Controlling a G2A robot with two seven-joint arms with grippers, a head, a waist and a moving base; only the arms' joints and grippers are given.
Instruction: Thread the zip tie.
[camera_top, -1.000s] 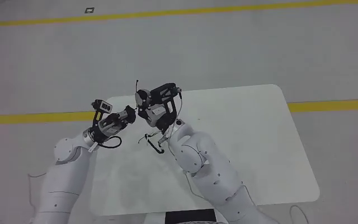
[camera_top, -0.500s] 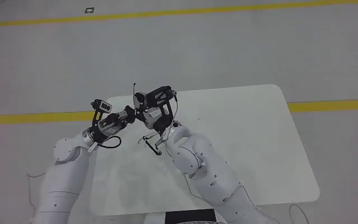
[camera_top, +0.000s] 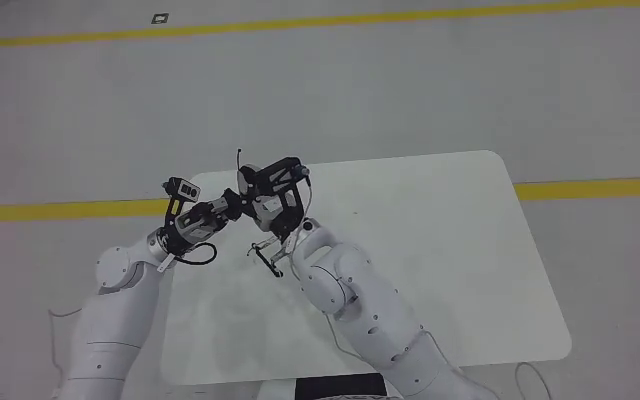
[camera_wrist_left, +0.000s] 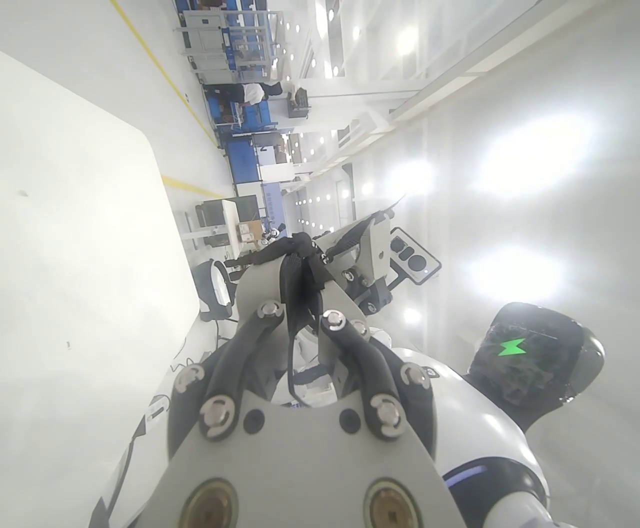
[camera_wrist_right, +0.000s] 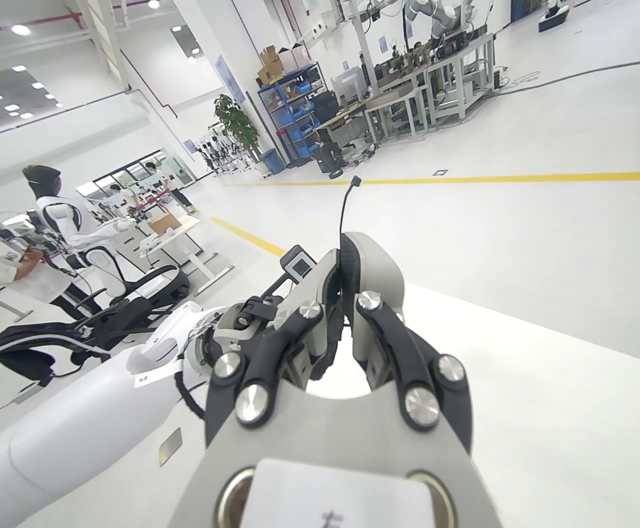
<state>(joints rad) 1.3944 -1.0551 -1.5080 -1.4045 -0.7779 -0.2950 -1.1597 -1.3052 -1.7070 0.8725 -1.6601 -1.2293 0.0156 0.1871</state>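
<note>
Zip tie (camera_wrist_right: 343, 215): pinched upright in the closed right end effector (camera_wrist_right: 345, 252), which is sliding leftward in the top view, meeting the left end effector (camera_wrist_left: 300, 250), likewise clamped on it; threading likely beginning.

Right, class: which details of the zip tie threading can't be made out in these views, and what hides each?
Right wrist view: the right hand covers the zip tie below its head, so the strap's onward run is hidden.
Left wrist view: the left hand closes on a thin black strand; the grip hides whether that is the tie's tail.
Top view: both hands crowd together; too small to tell if anything is threaded.
</note>
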